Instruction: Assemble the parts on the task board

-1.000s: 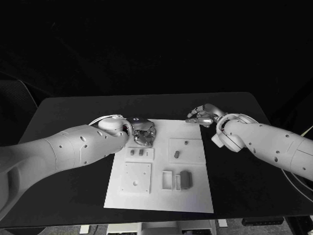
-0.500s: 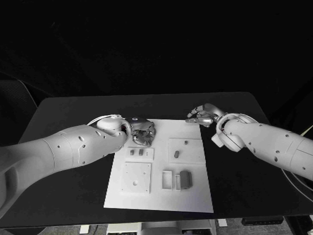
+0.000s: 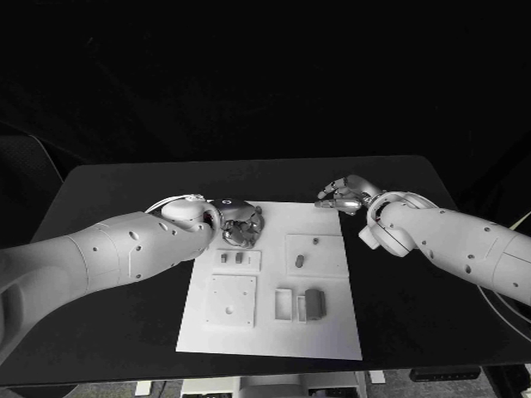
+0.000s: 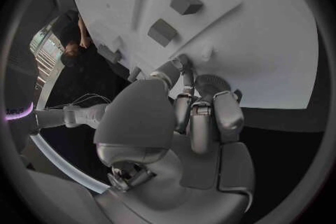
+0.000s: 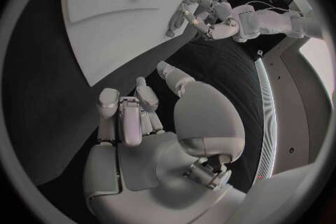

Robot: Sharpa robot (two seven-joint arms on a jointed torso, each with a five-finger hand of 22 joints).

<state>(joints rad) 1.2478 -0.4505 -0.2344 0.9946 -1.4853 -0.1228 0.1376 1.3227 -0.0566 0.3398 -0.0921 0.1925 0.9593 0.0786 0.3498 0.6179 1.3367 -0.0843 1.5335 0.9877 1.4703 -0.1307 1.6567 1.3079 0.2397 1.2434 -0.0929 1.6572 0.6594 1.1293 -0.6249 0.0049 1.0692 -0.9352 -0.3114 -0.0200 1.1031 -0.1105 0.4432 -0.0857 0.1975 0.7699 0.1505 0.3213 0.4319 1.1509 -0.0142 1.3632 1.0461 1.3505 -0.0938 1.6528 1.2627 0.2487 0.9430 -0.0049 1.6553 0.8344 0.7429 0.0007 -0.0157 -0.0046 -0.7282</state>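
Left hand: the left hand point(image 3: 241, 222) is seen over the far left corner of the task board point(image 3: 338, 332). Its fingers point(image 4: 203, 117) are curled in together, and a dark ridged part seems to be held between them in the left wrist view.

Change at the left hand: compared with a second ago, it has been drawn slightly back toward the board's far edge, and its fingers appear just as tucked. Nothing seems to have been lifted with it.

Right hand: the right hand point(image 3: 346, 195) is held just past the board's far right corner, above the table point(image 3: 122, 191). Its fingers are curled in, with nothing visible between them. No shift is seen across the three head views.

Parts: two small parts point(image 3: 232, 258) lie just nearer the robot than the left hand, untouched. A small peg point(image 3: 316, 242) and an oblong part point(image 3: 299, 262) lie on the raised plate nearer the right hand. The dark block point(image 3: 314, 303) stands further off, at the near side of the board.

Meaning for the task: a dark round part is judged to be in the left hand's grasp; the assembly appears to be at an early stage, with a grasp already made.
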